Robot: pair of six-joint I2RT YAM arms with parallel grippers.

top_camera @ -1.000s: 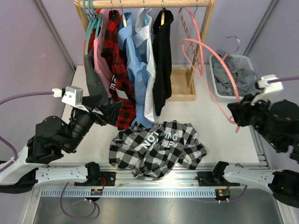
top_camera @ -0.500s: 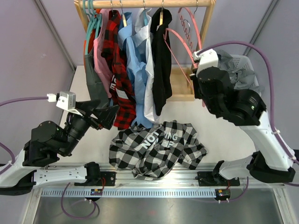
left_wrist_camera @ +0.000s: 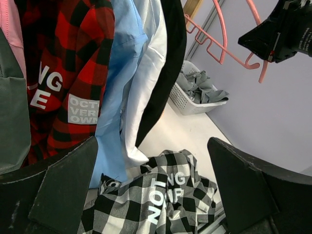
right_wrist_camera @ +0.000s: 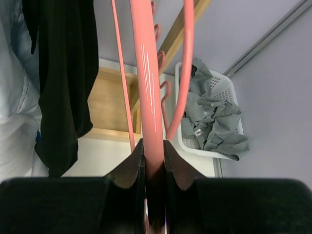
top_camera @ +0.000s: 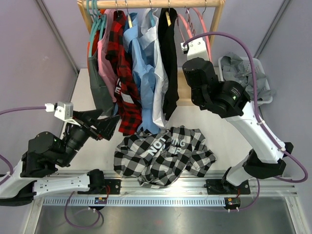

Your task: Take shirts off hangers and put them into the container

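A black-and-white check shirt lies crumpled on the table in front of the arms. On the wooden rail hang pink, dark grey, red-and-black check, light blue, white and black shirts. My right gripper is shut on a bare pink hanger, held up by the rail's right end. My left gripper stands open and holds nothing, left of the check shirt. The white container at the right holds a grey shirt.
Teal hangers hang bare at the rail's left end. The rail's wooden base sits on the table behind the shirts. The right arm's forearm crosses in front of the container. Purple walls close in both sides.
The right arm has swung from beside the container across to the rail's right end, carrying the pink hanger. The left arm has drawn back a little, still open.
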